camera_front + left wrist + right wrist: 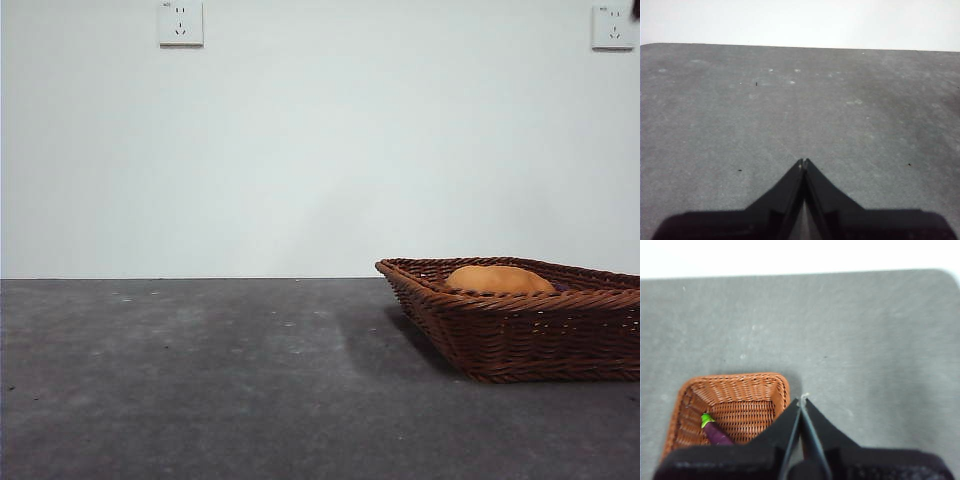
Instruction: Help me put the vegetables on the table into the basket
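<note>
- Currently, the nearest zone of the table (pixel 200 400) in the front view is dark grey, rough and speckled with pale flecks.
- Farther back on the right side of the front view, the basket (pixel 520 345) stands flat on the table. It is brown woven wicker with flared sides and a braided rim; its right end runs out of the picture.
- Inside the basket, the potato (pixel 498 279) shows as an orange-tan rounded mass rising just above the near rim.
- The eggplant (pixel 717 434) lies in the basket as well: the right wrist view shows a dark purple body with a green stem end resting on the woven floor. In the front view only a sliver of purple shows just beside the potato's right end.
- The bumpy yellow vegetable cannot be located in any view.
- Right gripper (pixel 802 401): jaws closed together, tips meeting, nothing between them. It hangs above the table just beside one corner of the basket.
- Left gripper (pixel 803 161): jaws closed together, tips meeting, nothing between them. It hangs above bare table.
- Beyond the table's far edge stands a white wall (pixel 320 150) carrying two sockets, one socket (pixel 180 22) at upper left, a second socket (pixel 612 27) at upper right.
</note>
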`<state>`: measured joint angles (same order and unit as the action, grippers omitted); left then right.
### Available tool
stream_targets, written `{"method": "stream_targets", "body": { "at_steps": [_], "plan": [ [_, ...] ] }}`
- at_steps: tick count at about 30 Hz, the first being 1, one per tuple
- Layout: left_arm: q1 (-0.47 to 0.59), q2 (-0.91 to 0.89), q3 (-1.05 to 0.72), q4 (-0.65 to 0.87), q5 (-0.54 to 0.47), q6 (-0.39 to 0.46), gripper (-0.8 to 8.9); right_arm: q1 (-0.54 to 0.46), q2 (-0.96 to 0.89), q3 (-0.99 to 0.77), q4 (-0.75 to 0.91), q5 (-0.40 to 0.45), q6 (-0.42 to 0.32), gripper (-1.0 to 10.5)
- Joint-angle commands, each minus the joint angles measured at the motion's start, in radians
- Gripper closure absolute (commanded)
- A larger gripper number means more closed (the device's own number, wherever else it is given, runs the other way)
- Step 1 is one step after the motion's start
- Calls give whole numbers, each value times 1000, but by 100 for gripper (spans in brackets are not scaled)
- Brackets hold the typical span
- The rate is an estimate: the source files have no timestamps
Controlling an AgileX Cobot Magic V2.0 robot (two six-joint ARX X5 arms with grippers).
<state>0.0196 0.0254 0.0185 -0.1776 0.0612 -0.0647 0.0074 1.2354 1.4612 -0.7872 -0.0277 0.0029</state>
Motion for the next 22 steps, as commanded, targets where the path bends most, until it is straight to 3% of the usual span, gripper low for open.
{"method": "stream_targets", "body": {
  "at_steps": [1,7,16,22],
  "plan": [
    [3,6,-9,10,-2,-6,818,5,-109,-49,30,5,-5,945],
    [3,10,-9,10,-2,-6,818,4,-472,-432,239,111,-3,945],
    [3,11,-9,10,-2,-6,818,4,-832,-977,509,114,-3,945],
    [3,15,-9,10,-2,-6,818,5,-1044,-1211,554,114,-2,945]
  ]
}}
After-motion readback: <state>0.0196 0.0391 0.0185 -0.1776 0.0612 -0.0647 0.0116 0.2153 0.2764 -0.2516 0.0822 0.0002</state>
